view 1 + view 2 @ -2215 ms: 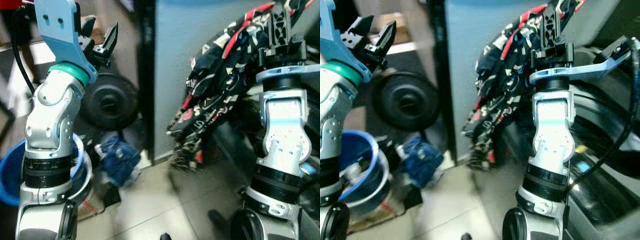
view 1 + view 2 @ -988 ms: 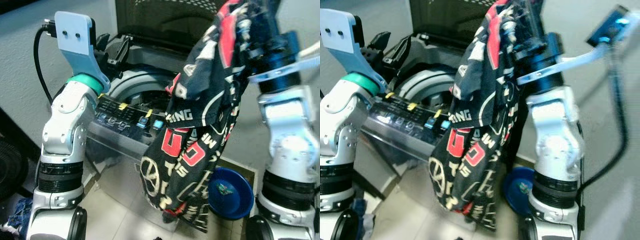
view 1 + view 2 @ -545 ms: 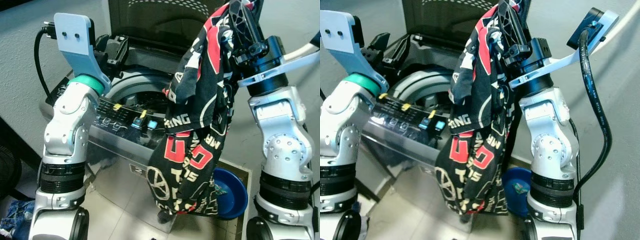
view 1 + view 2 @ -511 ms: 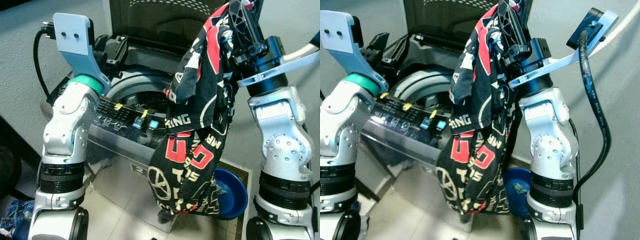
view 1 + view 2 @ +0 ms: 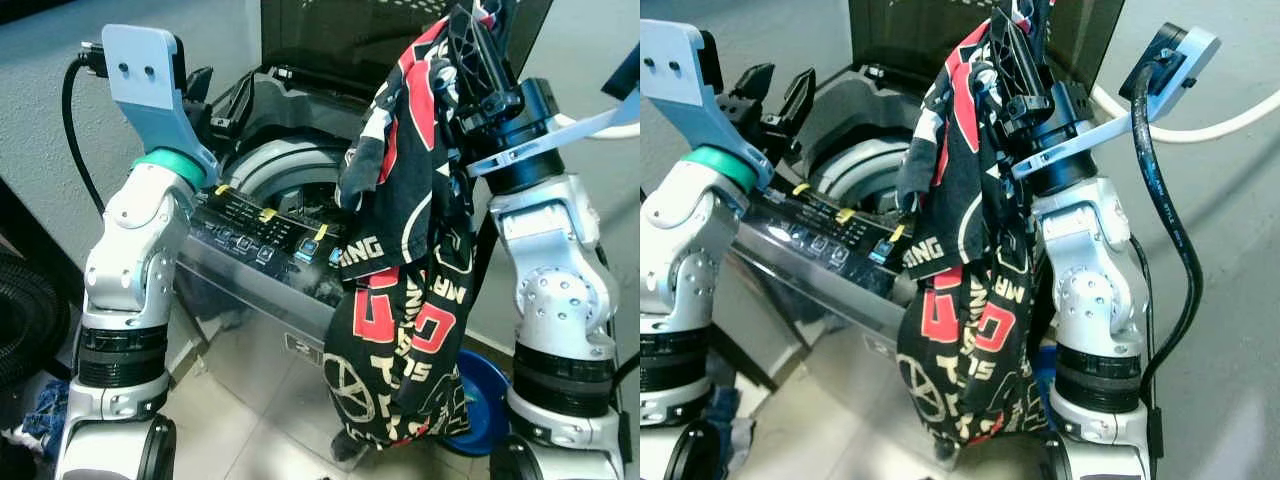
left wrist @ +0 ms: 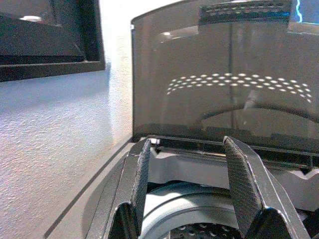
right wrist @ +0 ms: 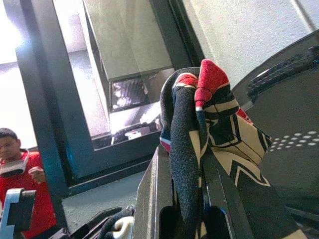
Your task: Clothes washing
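Closer now, open washer (image 5: pixel 270 175), right fingers (image 5: pixel 1015 45) pinching patterned shirt (image 5: pixel 405 300) beside its drum (image 6: pixel 199 219); left fingers (image 6: pixel 137 174) spread.

Both arms raised: left tool (image 5: pixel 768 88) open, right tool (image 5: pixel 1012 45) clamped.

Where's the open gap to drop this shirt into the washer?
The drum opening lies free between the raised lid and the control panel. Its left edge is crowded by the open left gripper; the shirt hangs from the right gripper over the panel's right end.
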